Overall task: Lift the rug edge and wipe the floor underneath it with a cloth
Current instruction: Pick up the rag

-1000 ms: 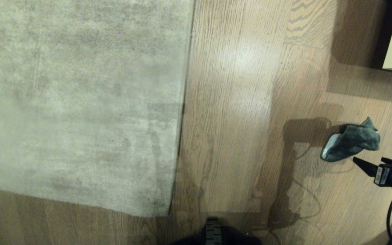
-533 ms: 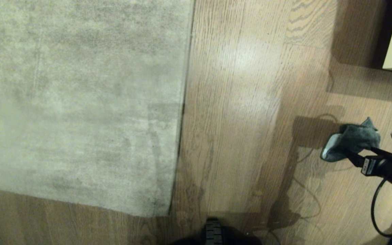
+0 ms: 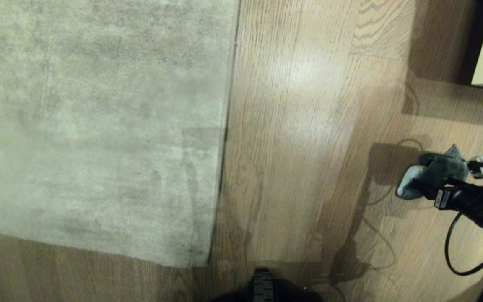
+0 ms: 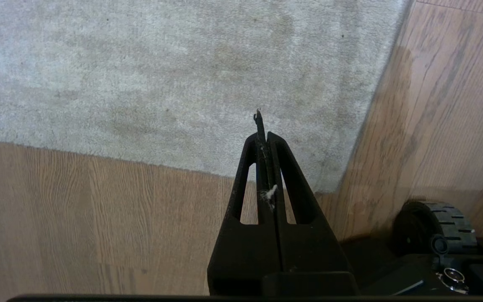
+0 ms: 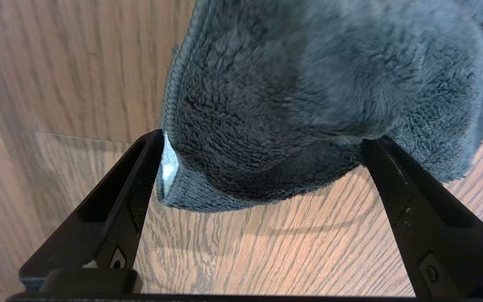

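Grey-green cloth (image 5: 308, 96) lies on the floor (image 3: 300, 167), well right of the rug edge (image 3: 227, 126); your right gripper (image 5: 262, 159) straddles it, jaws spread (left gripper (image 4: 262, 134) clenched, over the rug corner)

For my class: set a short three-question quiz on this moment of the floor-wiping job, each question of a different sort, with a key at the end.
1. True or false: the right gripper has already closed on the cloth.
2. Multiple choice. The rug edge is: A) lifted by the left gripper; B) lying flat on the floor; C) folded back over the rug.
3. Fill in the missing word: the cloth lies on the bare floor to the robot's ____ of the rug.

Key
1. False: its fingers stand wide open, one on each side of the cloth.
2. B: the left gripper is shut, holds nothing and hangs above the rug's corner.
3. right
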You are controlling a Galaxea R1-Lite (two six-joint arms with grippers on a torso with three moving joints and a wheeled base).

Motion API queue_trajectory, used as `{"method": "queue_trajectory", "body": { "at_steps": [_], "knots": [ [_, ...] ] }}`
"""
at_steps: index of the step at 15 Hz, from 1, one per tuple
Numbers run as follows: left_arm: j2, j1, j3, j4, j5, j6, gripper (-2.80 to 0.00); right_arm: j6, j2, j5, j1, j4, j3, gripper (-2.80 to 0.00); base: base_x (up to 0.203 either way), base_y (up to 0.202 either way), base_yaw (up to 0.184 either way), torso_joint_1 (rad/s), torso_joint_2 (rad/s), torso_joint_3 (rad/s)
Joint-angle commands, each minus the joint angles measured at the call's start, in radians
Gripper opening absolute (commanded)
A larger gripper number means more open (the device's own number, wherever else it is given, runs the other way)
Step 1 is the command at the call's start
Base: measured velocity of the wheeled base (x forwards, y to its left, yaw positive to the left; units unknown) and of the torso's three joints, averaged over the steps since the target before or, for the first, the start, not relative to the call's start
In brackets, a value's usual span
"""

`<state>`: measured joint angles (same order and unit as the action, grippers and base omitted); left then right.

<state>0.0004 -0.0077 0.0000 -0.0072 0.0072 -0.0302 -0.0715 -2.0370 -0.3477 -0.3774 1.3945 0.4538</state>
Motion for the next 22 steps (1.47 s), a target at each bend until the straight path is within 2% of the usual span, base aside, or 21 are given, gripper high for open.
{"method": "queue_trajectory", "body": {
  "at_steps": [1,2,12,17,22],
  "knots": [
    [0.001,0.0,0.0,0.0,0.0,0.0,-2.8,-0.004,-0.038,-0.002,0.0,0.01,0.013,0.0,0.0,0.0,0.0,0.0,0.0,0.0],
    [0.001,0.0,0.0,0.0,0.0,0.0,-2.8,-0.004,-0.043,-0.002,0.0,0.011,0.021,-2.8,0.0,0.0,0.0,0.0,0.0,0.0],
    [0.001,0.0,0.0,0.0,0.0,0.0,-2.8,-0.004,-0.076,-0.001,0.003,0.038,0.071,-2.8,0.0,0.0,0.0,0.0,0.0,0.0],
    [0.001,0.0,0.0,0.0,0.0,0.0,-2.8,0.0,-0.018,-0.004,0.002,0.087,0.038,-2.8,0.0,0.0,0.0,0.0,0.0,0.0],
    [0.0,0.0,0.0,0.0,0.0,0.0,-2.8,0.001,0.113,-0.099,-0.004,0.086,-0.044,-2.8,0.0,0.0,0.0,0.0,0.0,0.0]
  ]
}}
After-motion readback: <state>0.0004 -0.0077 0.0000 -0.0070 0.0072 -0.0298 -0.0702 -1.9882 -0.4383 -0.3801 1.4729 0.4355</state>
